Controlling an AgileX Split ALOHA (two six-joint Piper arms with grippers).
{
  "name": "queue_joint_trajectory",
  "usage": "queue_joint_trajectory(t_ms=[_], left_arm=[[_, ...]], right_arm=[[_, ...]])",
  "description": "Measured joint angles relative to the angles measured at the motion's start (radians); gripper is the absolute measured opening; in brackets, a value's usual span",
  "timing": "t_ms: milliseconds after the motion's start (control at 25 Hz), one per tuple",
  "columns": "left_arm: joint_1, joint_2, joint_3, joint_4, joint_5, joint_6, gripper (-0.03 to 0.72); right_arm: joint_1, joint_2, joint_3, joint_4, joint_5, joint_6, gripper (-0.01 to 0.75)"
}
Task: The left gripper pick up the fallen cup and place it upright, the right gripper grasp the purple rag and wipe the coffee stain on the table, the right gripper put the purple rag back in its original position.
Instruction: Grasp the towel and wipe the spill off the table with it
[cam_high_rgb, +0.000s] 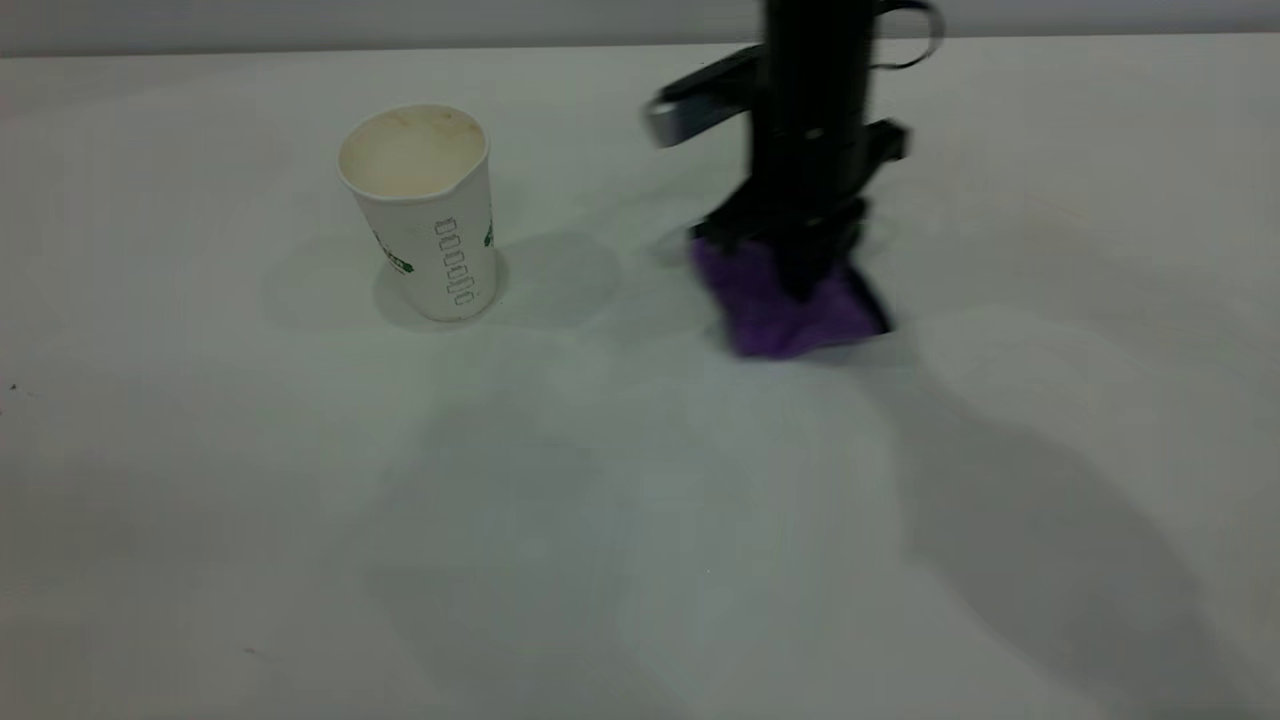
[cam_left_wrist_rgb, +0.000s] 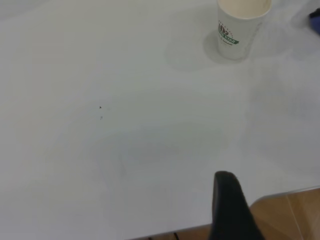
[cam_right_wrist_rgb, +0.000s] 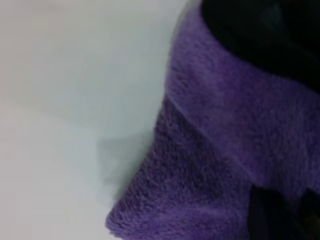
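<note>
Cup (cam_high_rgb: 428, 210) stands upright on the table (cam_high_rgb: 640, 520), left of centre in the exterior view, mouth up. Inside is cream-coloured with faint brownish marks near the rim; no liquid level can be made out. Green logo band shows low on its wall; the left wrist view shows the same cup (cam_left_wrist_rgb: 239, 27) upright, set on the table (cam_left_wrist_rgb: 125, 125) with a soft shadow around its base.

Rag (cam_high_rgb: 785, 300) lies bunched on the table to the cup's right, well apart from it. Right gripper (cam_high_rgb: 800, 262) comes straight down onto the rag, fingers pinching a raised fold of cloth at its middle while the rest of the rag touches the surface. Silver-grey block sticks out from the arm toward the cup side. Right wrist view is filled with purple pile of the rag (cam_right_wrist_rgb: 220, 165), dark finger parts at two edges, bare table (cam_right_wrist_rgb: 75, 100) beside it.

Stain: not visible in any view.

Left gripper (cam_left_wrist_rgb: 231, 210): only one dark finger shows, over the table edge, away from the cup. Jaw state cannot be told.
</note>
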Motion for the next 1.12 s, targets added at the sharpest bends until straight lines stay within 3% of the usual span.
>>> queue_joint_trajectory(t_ms=[320, 520, 640, 960, 1120], left_arm=[[0.0, 0.0, 0.0, 0.0, 0.0, 0.0, 0.469], [0.0, 0.0, 0.0, 0.0, 0.0, 0.0, 0.469], [0.0, 0.0, 0.0, 0.0, 0.0, 0.0, 0.469], [0.0, 0.0, 0.0, 0.0, 0.0, 0.0, 0.469], [0.0, 0.0, 0.0, 0.0, 0.0, 0.0, 0.469]], right_arm=[[-0.194, 0.0, 0.0, -0.027, 0.077, 0.032, 0.057], [-0.294, 0.0, 0.0, 0.057, 0.132, 0.014, 0.074], [-0.304, 0.0, 0.0, 0.088, 0.142, 0.002, 0.124], [-0.3, -0.011, 0.0, 0.104, 0.243, -0.021, 0.364], [-0.3, -0.061, 0.0, 0.121, 0.251, -0.063, 0.397]])
